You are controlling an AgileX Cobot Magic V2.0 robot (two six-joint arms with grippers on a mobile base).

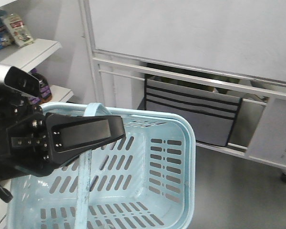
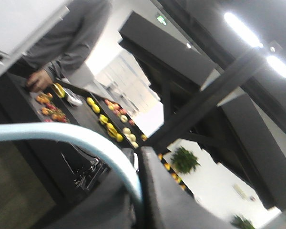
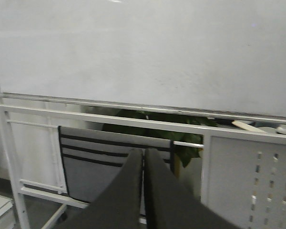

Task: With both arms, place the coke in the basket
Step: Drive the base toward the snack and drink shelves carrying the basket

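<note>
Progress, left to right. Left gripper [image 1: 105,131] closed, by the look of it, on the handle [image 1: 83,176] of the basket [image 1: 188,138]. Pale strap passing behind the black finger in the front view and ending against it in the left wrist view. Basket apparently hanging tilted, off the floor [image 1: 238,191]. No coke in any of the three views: not in the visible part of the basket, not in either gripper, whereabouts unknown. Right gripper [image 3: 143,160] empty, fingers [image 3: 128,191] pressed flat together, pointed toward the whiteboard [image 3: 143,47]. Judged so: basket-holding half in hand, with fetching the can and dropping it in both left to do.

Materials, left to right.
- Shelf [image 1: 33,50]: flat pale-grey board, with crinkly printed packets [image 1: 16,29] on top and a dark bottle [image 1: 42,88] with a purple label below.
- Left gripper: matte black wedge with small screw heads and a glossy rectangular face.
- Silver-grey block [image 1: 0,74] above it.
- Handle: thin, smooth, arched band, light blue.
- Basket: light blue moulded plastic, rectangular, with a rounded rim and rows of oblong slots in the walls.
- Whiteboard: broad, smooth, dull white, in a white tube frame.
- Towel beneath: grey cloth, black stripes, hung over a rail.
- Right fingers: black, tapered, dull.
</note>
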